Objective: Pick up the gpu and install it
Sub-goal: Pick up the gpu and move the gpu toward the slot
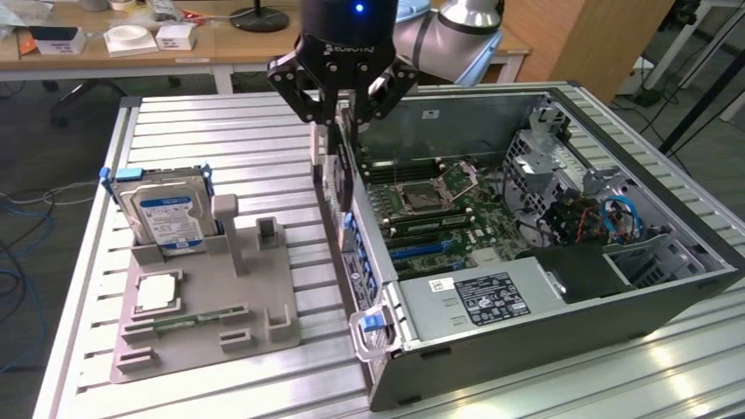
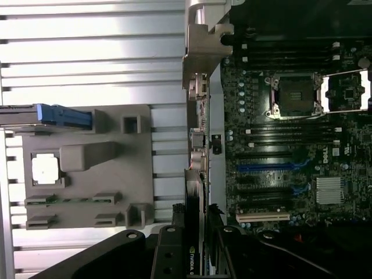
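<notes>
gripper: fingers clamped narrow on the gpu's top edge
gpu: upright, edge-on, at the computer case wall
hard drive: standing in grey holder

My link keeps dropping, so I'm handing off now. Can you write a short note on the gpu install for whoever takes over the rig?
Gripper: shut on the gpu, holding it upright and edge-on.
Gpu: clear of the grey fixture, hanging over the wall of the computer case on the exterior view's left, beside the motherboard.
Done: pick-up.
Left: install. The card is not seated, and the blue expansion slot is empty.
Also: the hard drive stands in the fixture.
</notes>
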`<act>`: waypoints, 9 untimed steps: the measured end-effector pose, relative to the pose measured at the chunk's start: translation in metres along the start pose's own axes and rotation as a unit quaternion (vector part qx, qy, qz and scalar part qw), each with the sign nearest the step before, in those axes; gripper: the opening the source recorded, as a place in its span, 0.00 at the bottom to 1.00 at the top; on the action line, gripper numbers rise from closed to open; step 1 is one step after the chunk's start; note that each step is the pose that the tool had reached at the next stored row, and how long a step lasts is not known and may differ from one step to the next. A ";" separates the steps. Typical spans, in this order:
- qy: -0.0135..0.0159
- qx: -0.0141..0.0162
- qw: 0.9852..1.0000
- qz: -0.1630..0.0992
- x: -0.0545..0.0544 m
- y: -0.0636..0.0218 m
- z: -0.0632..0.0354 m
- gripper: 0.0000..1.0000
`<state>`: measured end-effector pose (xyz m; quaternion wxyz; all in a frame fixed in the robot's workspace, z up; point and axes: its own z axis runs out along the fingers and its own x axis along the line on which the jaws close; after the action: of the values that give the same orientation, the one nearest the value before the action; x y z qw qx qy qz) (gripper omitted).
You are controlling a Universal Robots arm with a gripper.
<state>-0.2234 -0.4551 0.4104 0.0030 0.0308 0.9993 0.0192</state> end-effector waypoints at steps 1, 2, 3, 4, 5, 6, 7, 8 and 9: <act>0.000 0.000 1.000 0.000 -0.001 0.0001 0.0000 0.26; 0.000 0.000 1.000 0.000 -0.001 0.0001 0.0000 0.26; 0.000 0.000 1.000 0.000 -0.001 0.0001 0.0000 0.26; 0.000 0.000 1.000 0.000 -0.001 0.0001 0.0000 0.26; 0.000 0.000 1.000 0.000 -0.001 0.0001 0.0000 0.26; 0.000 0.000 1.000 0.000 -0.001 0.0001 0.0000 0.26; 0.000 0.000 1.000 0.000 -0.002 0.0001 0.0000 0.26; 0.000 0.000 1.000 0.000 -0.003 0.0002 0.0000 0.26; 0.000 0.000 1.000 0.000 -0.005 0.0003 0.0000 0.26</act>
<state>-0.2187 -0.4551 0.4104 0.0030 0.0307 0.9993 0.0194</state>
